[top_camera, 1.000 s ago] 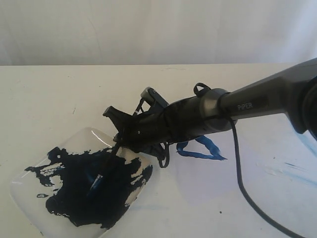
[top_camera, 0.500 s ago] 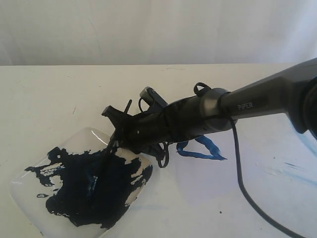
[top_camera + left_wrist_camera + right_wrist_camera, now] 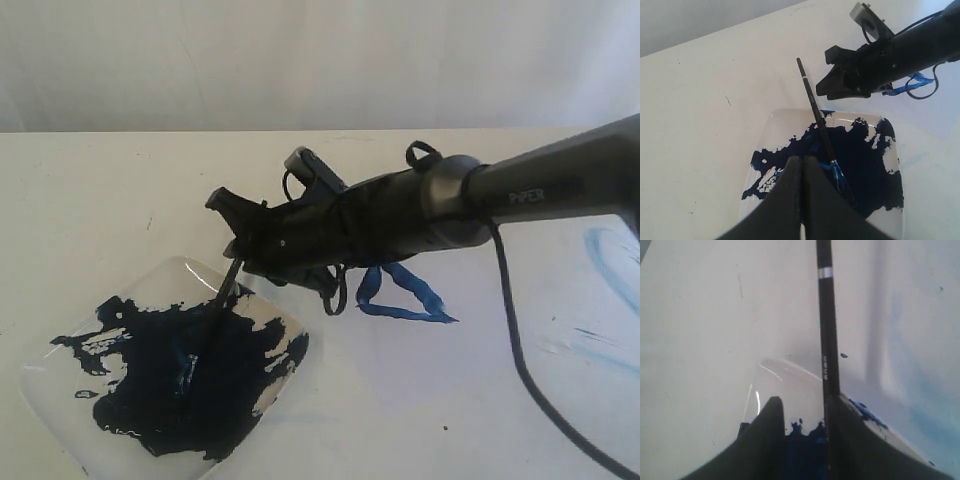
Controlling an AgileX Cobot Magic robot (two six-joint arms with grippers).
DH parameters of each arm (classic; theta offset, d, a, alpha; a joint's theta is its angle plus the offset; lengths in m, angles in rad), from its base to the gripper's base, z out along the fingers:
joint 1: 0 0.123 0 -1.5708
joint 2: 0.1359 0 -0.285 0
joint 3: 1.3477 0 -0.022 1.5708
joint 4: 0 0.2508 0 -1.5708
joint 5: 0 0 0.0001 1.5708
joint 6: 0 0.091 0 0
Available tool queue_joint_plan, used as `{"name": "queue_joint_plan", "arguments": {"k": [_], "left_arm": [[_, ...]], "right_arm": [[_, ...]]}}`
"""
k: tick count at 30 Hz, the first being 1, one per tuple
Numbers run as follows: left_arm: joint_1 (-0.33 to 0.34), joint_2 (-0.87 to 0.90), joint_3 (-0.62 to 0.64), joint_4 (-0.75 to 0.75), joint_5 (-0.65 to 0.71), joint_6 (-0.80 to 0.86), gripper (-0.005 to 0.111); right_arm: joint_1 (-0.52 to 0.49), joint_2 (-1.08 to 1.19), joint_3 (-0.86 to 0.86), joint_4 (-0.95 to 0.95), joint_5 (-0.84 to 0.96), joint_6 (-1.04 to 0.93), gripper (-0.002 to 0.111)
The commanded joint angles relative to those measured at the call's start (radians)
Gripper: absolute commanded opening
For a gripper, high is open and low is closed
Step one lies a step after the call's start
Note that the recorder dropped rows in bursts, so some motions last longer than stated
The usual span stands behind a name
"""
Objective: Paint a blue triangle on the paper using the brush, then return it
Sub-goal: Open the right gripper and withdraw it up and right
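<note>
Your left claw [image 3: 801, 162] hangs high off to the side of the plate with its fingers pressed together and nothing between them, so it can wait there. At the left of the desk [image 3: 100, 190], the clear plate [image 3: 45, 375] holds a big dark navy puddle [image 3: 190, 385] that covers most of its floor, leaving bare patches near the rim. The brush [image 3: 226, 290] lies in that plate, bristles down in the paint and black handle slanting up over the rim into your right claw [image 3: 225, 222]. That claw is spread: its wrist view shows the handle between the fingers, close along one of them, and I cannot tell whether it touches. Further right the blue triangle [image 3: 400, 295] stands as a closed outline on the paper [image 3: 420, 390], so I judge the painting done and the return to be the step in hand. Next, draw the right claw back along the handle's line with the fingers wide, so you neither drag the brush out nor tip the plate.
</note>
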Motion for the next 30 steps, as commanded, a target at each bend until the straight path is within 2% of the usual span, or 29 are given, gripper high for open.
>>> {"name": "queue_joint_plan", "arguments": {"k": [1, 2, 4, 7, 9, 11, 14, 24, 30], "left_arm": [[0.001, -0.007, 0.003, -0.019, 0.007, -0.008, 0.000], [0.001, -0.007, 0.003, -0.019, 0.007, -0.008, 0.000], [0.001, -0.007, 0.003, -0.019, 0.007, -0.008, 0.000], [0.001, -0.007, 0.003, -0.019, 0.007, -0.008, 0.000], [0.001, -0.007, 0.003, -0.005, 0.005, -0.001, 0.000], [0.001, -0.007, 0.003, 0.000, 0.005, -0.001, 0.000], [0.001, -0.007, 0.003, -0.001, -0.002, -0.001, 0.000], [-0.006, -0.007, 0.003, -0.012, -0.008, -0.001, 0.000], [-0.006, -0.007, 0.005, -0.012, -0.021, -0.001, 0.000]], "right_arm": [[-0.008, -0.061, 0.000, -0.098, -0.024, -0.025, 0.008], [-0.008, -0.076, 0.000, -0.105, -0.025, -0.077, 0.000], [-0.008, -0.095, 0.000, -0.105, -0.021, -0.166, 0.000], [-0.008, -0.112, 0.000, -0.128, -0.011, -0.181, 0.000], [-0.016, -0.153, 0.002, -0.331, 0.001, -0.238, 0.000], [-0.038, -0.216, 0.004, -0.544, 0.057, -0.201, 0.000], [-0.073, -0.341, 0.033, -0.671, 0.059, -0.109, 0.000], [-0.106, -0.744, 0.363, -0.874, -0.155, -0.121, 0.000], [-0.106, -0.986, 0.557, -0.878, -0.283, -0.121, 0.000]]}}
